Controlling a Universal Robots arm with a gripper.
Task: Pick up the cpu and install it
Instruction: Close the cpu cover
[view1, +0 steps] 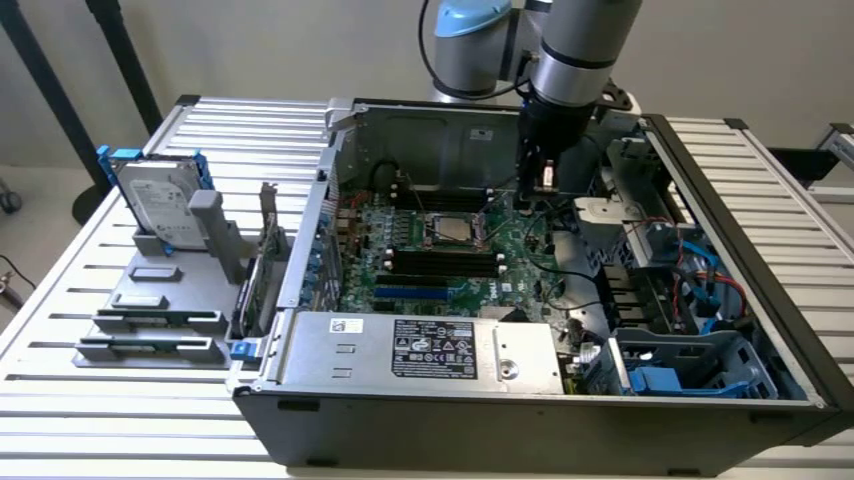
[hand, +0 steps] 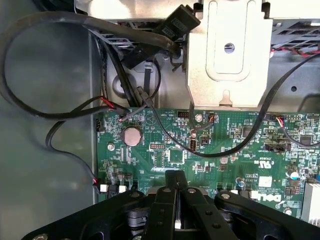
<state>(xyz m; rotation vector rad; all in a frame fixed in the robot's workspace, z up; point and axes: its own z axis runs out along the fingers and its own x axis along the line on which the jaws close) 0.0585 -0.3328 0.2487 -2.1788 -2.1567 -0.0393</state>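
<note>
- The open computer case (view1: 400, 420) lies on a slatted table (view1: 80, 400).
- A green motherboard (view1: 467, 275) covers the floor of the case.
- The hard drive (view1: 154, 200) stands upright in a grey fixture outside the case, on the exterior view's left.
- The gripper (view1: 547, 185) hangs inside the case above the board, its fingers (hand: 162, 210) pressed together with nothing seen between them.
- The cpu (view1: 447, 230) sits flat in the board's socket, near the gripper and toward the exterior view's left of it.

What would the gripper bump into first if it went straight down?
Probably the green board, near its round battery. The gripper points down at it, though depth is unclear.
</note>
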